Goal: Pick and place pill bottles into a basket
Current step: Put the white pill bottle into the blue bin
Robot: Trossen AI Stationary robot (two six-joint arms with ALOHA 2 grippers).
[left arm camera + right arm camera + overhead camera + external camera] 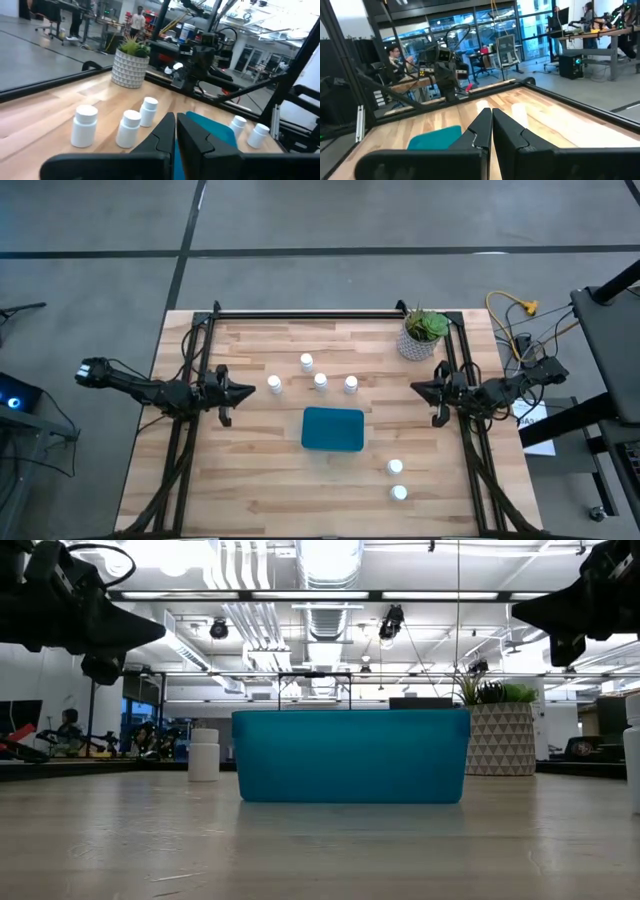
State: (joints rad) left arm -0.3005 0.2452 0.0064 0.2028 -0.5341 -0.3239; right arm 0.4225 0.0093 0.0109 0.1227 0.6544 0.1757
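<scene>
On the pale wooden plank worktop (250, 480), seen from above, the things nearest the front edge are two small white cylindrical pill bottles with round caps, one at about five o'clock from the centre (400, 493) and a second just behind it (395, 468), both upright and well apart from the rest. Near the middle sits the small teal-blue rectangular basket with rounded corners (333, 429); none of the bottles is in it, though its inside is hidden from the level view. Beyond the basket, toward twelve o'clock, four more white bottles stand upright on the bare wood: one at the left of the group (274, 385), one near the middle (320, 382), one toward the right (351, 385) and the farthest (307, 362). At nine o'clock the left gripper (248, 391) hovers above the worktop with its two dark fingers pressed together, pinching nothing, pointing toward the bottles. At three o'clock the right gripper (416, 388) hangs likewise, fingers pressed together and bare. Farthest back, near one o'clock, a white patterned pot with a green succulent plant (423, 335) stands by the black frame rail.
</scene>
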